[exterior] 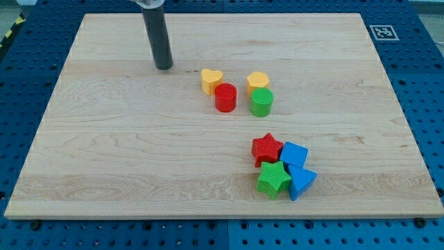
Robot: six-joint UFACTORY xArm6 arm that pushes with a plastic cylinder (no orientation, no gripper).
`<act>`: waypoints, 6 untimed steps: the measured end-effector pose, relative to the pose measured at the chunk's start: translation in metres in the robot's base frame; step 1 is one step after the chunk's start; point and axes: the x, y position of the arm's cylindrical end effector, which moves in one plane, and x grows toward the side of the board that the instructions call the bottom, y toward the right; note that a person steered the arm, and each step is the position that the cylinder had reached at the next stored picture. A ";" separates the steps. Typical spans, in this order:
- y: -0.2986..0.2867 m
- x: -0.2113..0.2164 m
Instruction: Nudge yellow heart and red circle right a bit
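Note:
The yellow heart (211,80) lies near the board's middle, toward the view's top. The red circle (225,98) touches it at its lower right. My tip (164,67) rests on the board to the left of both, a short gap from the yellow heart and slightly higher in the view. The dark rod rises from it to the view's top edge.
A yellow hexagon-like block (258,82) and a green circle (261,102) stand just right of the red circle. A red star (267,148), green star (274,179), blue block (294,153) and blue triangle (302,182) cluster at lower right. The wooden board (104,153) sits on a blue pegboard.

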 end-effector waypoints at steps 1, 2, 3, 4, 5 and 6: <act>0.001 0.000; 0.001 0.000; 0.001 0.002; 0.001 0.002; 0.005 0.010; 0.025 0.040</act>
